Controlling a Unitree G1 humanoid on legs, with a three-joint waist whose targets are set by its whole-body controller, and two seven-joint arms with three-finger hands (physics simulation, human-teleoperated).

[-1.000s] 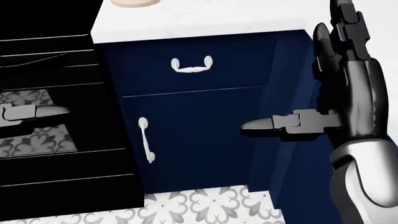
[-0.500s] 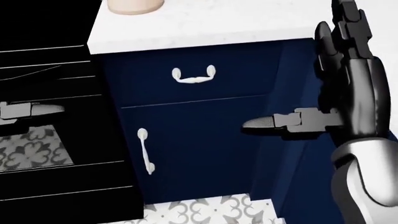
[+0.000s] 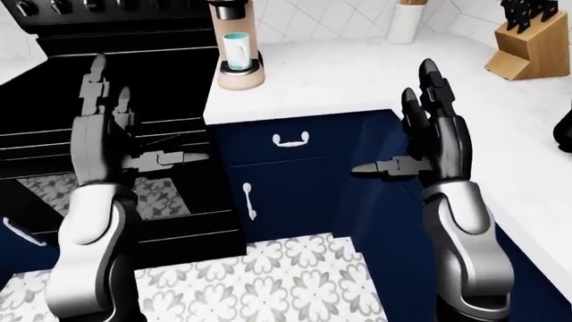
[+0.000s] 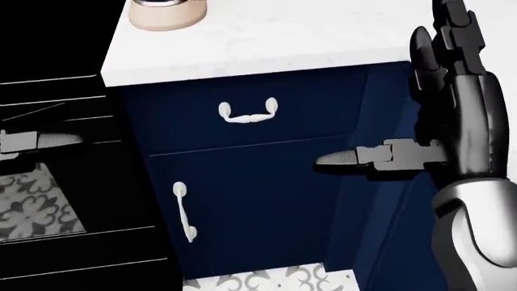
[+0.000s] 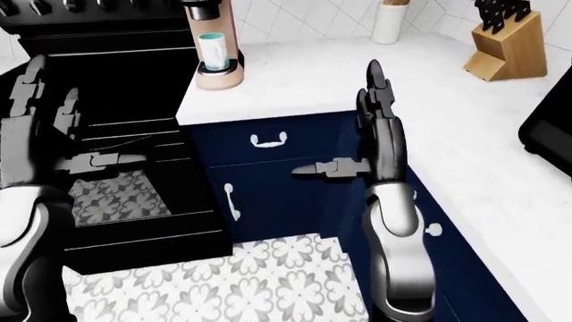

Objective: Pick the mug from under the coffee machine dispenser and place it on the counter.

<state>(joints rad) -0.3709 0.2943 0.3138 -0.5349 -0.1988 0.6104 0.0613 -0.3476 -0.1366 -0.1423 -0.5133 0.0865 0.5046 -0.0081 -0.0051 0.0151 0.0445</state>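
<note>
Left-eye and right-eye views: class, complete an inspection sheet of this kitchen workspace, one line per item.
Surface: white counter, bare beside the machine.
Job's things: mug, white with a teal rim, upright under the coffee machine dispenser, not yet touched.
Clutter: knife block at right; white jar at the top of the view.
Hands: left hand and right hand raised, open, empty.
Cables: nothing seen.
Surroundings: black stove at left, navy cabinets, patterned floor.
</note>
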